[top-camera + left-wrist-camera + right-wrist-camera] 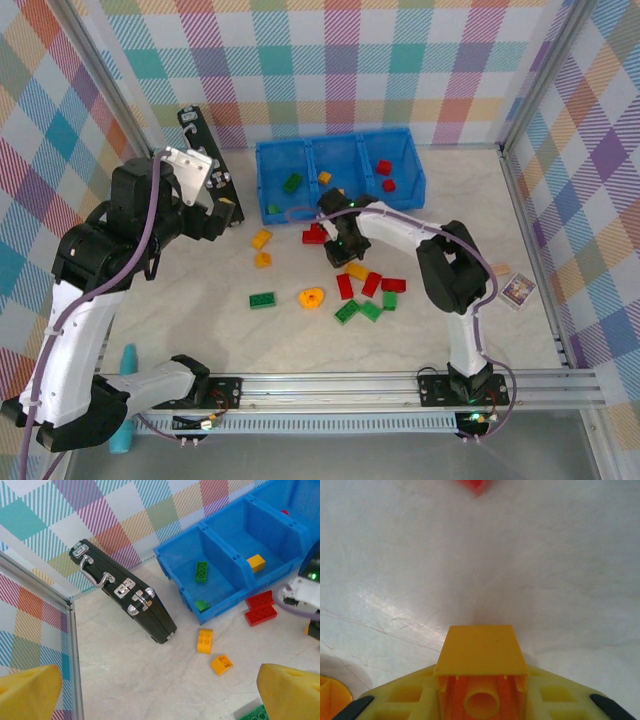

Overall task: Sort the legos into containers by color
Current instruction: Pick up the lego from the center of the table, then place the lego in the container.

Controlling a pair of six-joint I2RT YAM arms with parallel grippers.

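**Right gripper holds a yellow brick**

The right gripper (481, 687) has its jaws shut tight on a yellow-orange brick (480, 647); the hollow side of the brick faces the wrist camera. From above, this gripper is just in front of the blue bin (280, 160), beside two red bricks (315, 235).

The left gripper (160, 695) has its jaws wide apart with nothing between them; it hangs over the white table (200, 320), near the black case (125, 600) with shiny clasps.

In the bin, the left box has two green bricks (292, 182); the middle box has two yellow bricks (324, 177); the right box has two red ones (384, 166).

Loose bricks (371, 284) in red, green and yellow lie on the table in front of the bin; an orange ring (312, 297) lies among them.
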